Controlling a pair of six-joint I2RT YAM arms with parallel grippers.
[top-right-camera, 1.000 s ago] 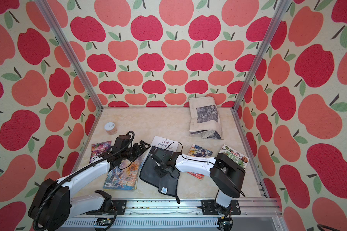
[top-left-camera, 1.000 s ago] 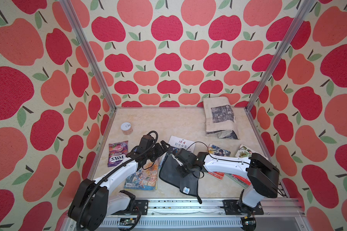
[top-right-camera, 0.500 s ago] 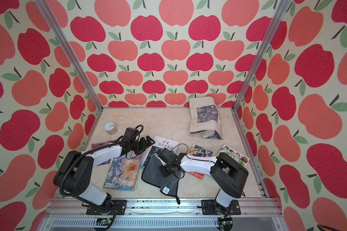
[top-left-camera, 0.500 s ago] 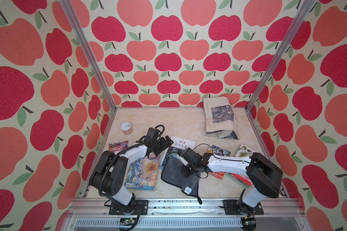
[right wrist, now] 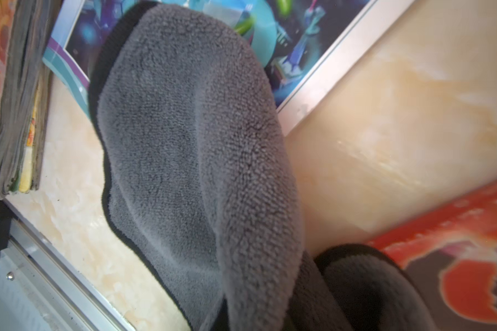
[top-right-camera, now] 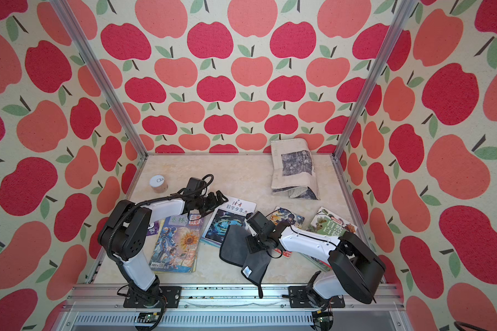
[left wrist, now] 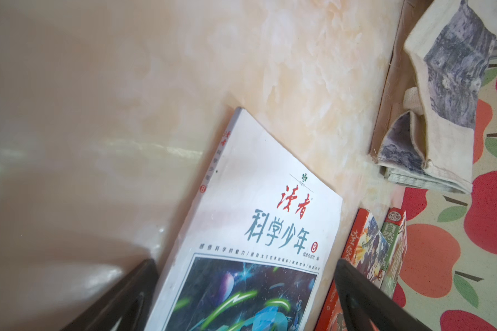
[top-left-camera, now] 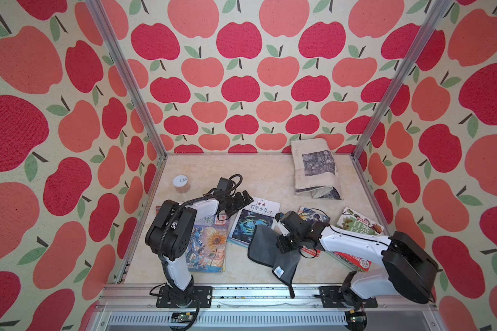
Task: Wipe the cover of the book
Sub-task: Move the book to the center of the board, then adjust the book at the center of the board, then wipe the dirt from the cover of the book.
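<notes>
Your right hand [top-left-camera: 283, 245] gripped the grey cloth [top-left-camera: 263, 248], draped over the near corner of the science magazine [top-left-camera: 250, 223] lying on the bench [top-left-camera: 213, 172]. Your left hand [top-left-camera: 246, 197] gaped wide at its far edge; apparently unpinned, the magazine might have slid under a stroke.

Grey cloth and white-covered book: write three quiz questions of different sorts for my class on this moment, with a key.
1. True or false: the right jaws are shut on the grey cloth.
2. Which thing does the cloth partly cover? A) the white-covered book; B) the sunflower book; C) the printed bag.
3. Fill in: the left jaws, at that book's far end, stand ____.
Key: 1 true; 2 A; 3 open.
</notes>
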